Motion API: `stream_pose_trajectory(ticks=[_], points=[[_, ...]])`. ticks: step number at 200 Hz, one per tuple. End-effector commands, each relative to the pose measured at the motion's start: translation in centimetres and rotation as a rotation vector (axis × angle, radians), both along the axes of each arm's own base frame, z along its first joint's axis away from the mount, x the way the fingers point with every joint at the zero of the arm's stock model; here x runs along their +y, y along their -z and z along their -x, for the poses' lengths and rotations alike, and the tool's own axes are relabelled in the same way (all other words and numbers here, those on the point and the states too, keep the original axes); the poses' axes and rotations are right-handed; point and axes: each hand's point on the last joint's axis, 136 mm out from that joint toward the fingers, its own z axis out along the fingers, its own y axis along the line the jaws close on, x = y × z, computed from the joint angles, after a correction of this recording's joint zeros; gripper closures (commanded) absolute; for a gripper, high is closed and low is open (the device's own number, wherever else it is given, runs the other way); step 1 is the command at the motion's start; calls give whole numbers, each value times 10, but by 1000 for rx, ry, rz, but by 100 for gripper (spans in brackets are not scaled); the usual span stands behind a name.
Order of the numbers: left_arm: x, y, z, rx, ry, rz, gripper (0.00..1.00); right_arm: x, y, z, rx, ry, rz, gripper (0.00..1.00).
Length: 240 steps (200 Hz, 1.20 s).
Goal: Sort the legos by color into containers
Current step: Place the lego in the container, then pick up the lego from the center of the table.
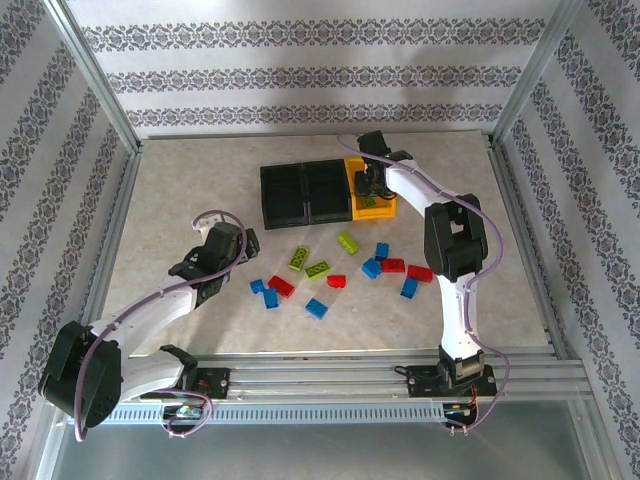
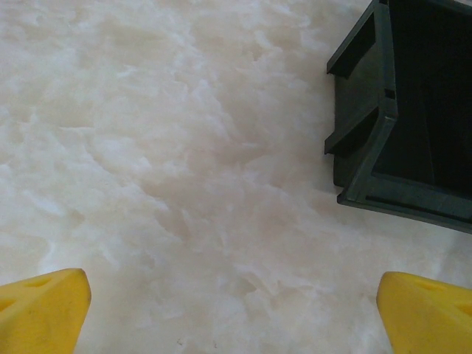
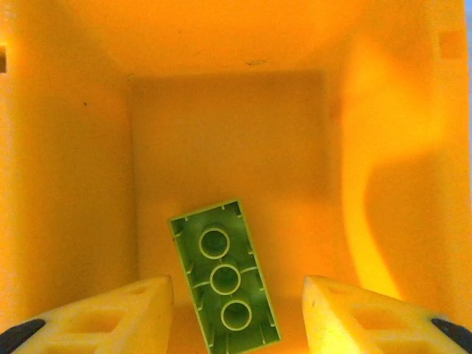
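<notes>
Right pincer (image 3: 237, 313): poised over the yellow bin (image 3: 74, 184) at the right end of the row, jaws parted and released, with a green brick (image 3: 225, 284) in the bin between the fingers, hollow side up, slightly askew and touching neither of them. Left pincer (image 2: 236, 317): spread wide, holding nothing, hanging above bare table (image 2: 147, 147) near the corner of a black bin (image 2: 369, 140). Loose legos (image 1: 336, 281): a dozen or so in green, red and blue, scattered on the table in front of the bins, between the two arms.
</notes>
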Motion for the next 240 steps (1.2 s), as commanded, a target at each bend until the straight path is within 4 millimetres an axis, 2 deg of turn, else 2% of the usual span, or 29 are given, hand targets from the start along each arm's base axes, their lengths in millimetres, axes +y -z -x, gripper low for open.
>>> stream_pose_trajectory(ticks=[1, 50, 92, 137, 168, 205, 240], points=[[5, -12, -1, -10, -11, 3, 0, 6, -36, 3, -55, -23, 12, 48], [4, -11, -5, -9, -8, 17, 0, 9, -71, 23, -103, -29, -8, 39], [1, -9, -9, -4, -1, 30, 0, 17, -75, 62, -93, -52, -4, 37], [-5, -5, -14, 7, 10, 58, 0, 41, -58, 111, -46, -101, -1, 34], [-7, 0, -15, 22, 11, 69, 0, 58, -38, 140, 1, -137, 6, 32], [-7, 4, -14, 27, 11, 81, 0, 62, -10, 151, 67, -150, 31, 31], [-5, 6, -12, 34, 3, 88, 0, 66, 9, 148, 105, -164, 47, 31]])
